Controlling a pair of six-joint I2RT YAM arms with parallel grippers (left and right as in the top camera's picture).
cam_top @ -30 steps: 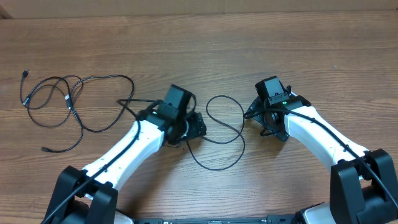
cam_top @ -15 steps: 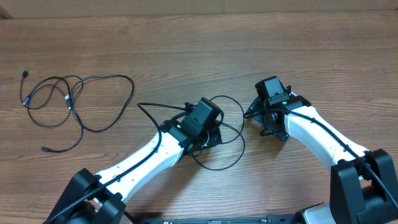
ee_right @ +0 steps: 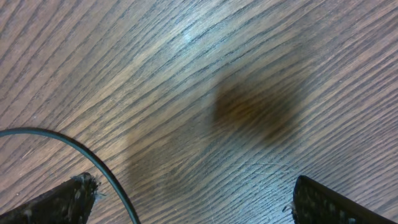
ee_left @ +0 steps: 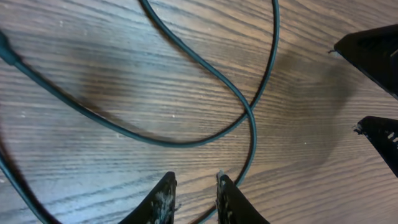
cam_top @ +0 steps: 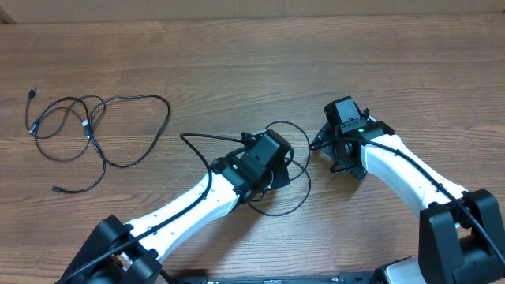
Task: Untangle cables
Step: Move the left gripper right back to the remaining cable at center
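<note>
curling over the wooden table (cam_top: 237, 63) right under the left gripper (ee_left: 194, 186), the near cable (ee_left: 168, 144) is a thin matte-black cord crossing itself in a loose loop; one strand slips beneath a finger of that pincer, whose tips sit close with a slim gap, so i cannot tell whether it pinches the cord. beside it, the right gripper (ee_right: 193, 196) is spread wide around bare wood, with an arc of black cord passing one fingertip. farthest, well apart at the left, the far cables (cam_top: 88, 130) lie in overlapping loops, their plug ends too small to make out.
</note>
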